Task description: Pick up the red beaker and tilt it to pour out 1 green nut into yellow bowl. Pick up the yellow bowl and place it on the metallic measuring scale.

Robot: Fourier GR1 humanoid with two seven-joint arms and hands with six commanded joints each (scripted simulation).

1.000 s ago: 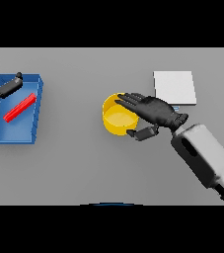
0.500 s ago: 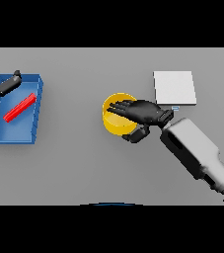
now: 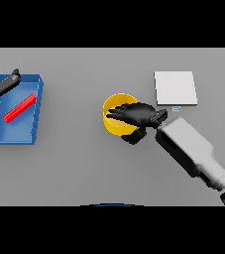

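Right hand point(image 3: 136, 115) over the bowl point(image 3: 113, 108), fingers across its rim, thumb outside: not yet clamped on the near wall. Bowl likely light, rigid, smooth; rim pinch suits.

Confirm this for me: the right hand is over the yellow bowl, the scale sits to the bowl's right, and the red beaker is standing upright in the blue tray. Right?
Not quite. The head view shows the red beaker lying flat on its side in the blue tray, not upright. The rest holds: the right hand is over the yellow bowl, and the scale sits to the bowl's right.
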